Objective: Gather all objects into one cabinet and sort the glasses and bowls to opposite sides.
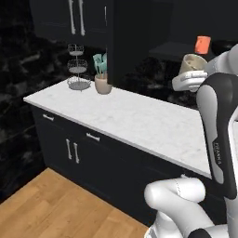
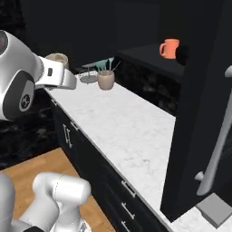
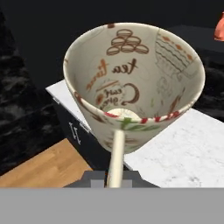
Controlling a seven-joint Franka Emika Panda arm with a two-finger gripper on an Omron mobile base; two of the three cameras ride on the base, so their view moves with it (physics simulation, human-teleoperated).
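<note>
A cream mug (image 3: 134,85) (printed with brown lettering) is held by its handle in the closed gripper (image 3: 114,175), raised above the white counter (image 1: 139,122), with the orange cup (image 2: 169,48) seen farther off in the open black cabinet (image 2: 199,108).

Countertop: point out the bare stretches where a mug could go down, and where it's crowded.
The white countertop is bare from the utensil crock across to the open cabinet door. The back-left corner is crowded: the tiered wire basket stands beside the crock. The cabinet shelf is bare left of the orange cup.
</note>
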